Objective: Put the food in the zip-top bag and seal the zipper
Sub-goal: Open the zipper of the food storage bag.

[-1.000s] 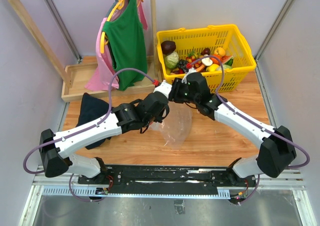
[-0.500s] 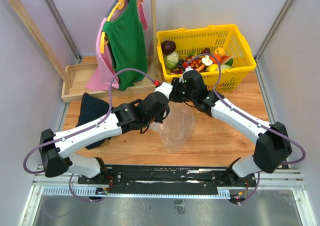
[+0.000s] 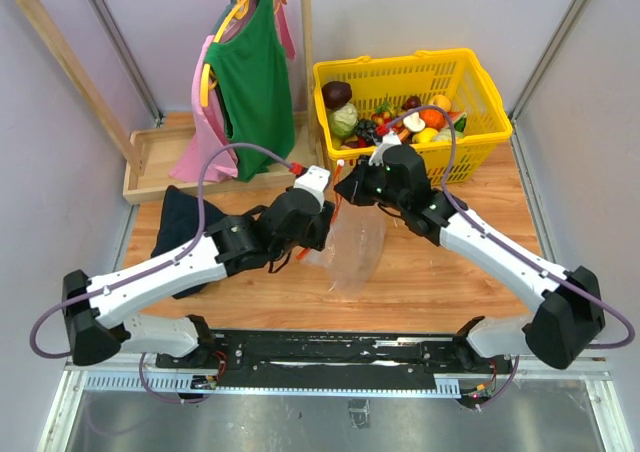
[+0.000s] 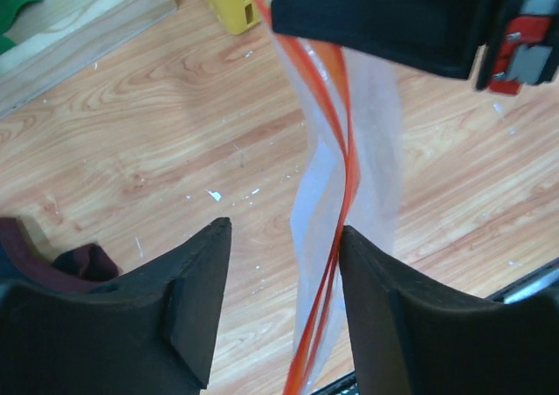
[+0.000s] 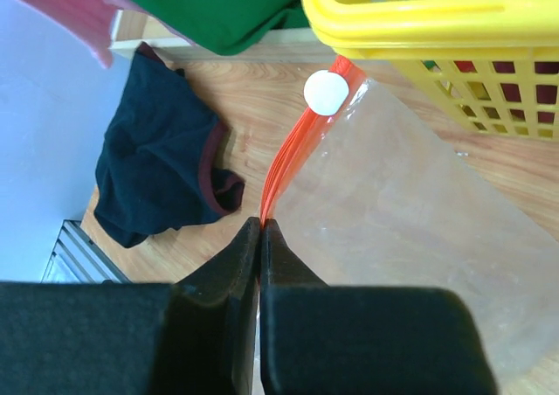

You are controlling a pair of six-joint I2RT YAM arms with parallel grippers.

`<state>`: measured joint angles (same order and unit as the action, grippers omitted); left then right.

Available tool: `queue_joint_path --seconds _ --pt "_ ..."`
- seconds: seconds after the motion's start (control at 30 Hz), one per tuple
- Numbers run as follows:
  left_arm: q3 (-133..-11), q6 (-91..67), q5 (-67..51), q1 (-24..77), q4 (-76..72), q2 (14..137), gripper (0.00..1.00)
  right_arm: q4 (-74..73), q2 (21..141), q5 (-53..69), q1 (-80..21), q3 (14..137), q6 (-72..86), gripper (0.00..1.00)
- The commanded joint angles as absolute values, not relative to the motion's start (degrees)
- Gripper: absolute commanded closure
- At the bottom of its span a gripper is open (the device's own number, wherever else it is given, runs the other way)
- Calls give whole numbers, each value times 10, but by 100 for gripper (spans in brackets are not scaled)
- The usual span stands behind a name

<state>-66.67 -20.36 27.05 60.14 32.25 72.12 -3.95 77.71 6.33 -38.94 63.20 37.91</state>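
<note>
Clamped shut on the zipper (image 5: 288, 163) with the right pincer (image 5: 260, 238), dangling the bag (image 5: 402, 220) above the surface (image 3: 420, 282) between the arms. Food (image 3: 400, 122) left in the basket (image 3: 490, 112). Left pincer (image 4: 284, 233) apart, straddling the zipper without gripping. Risk of twist or slip from that single pinch. Versus earlier: left released, right closed.

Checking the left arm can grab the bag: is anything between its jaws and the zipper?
Nothing visible. The zipper hangs free between the left gripper's open jaws, near one finger; the right gripper pinches it further up.
</note>
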Motion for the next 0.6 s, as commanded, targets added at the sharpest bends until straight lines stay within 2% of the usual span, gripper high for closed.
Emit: queue_joint_path --seconds 0.0,0.17,0.33,0.57 --pt "-634 -223 264 602 258 649 39 21 724 61 -395 600 334 99" --pt "-608 -252 178 552 214 602 26 69 695 89 -394 569 305 99" --pt "-602 -279 104 507 181 596 22 107 672 109 -394 536 293 99" --pt "-599 -308 88 496 147 632 21 132 656 126 -394 522 294 99"
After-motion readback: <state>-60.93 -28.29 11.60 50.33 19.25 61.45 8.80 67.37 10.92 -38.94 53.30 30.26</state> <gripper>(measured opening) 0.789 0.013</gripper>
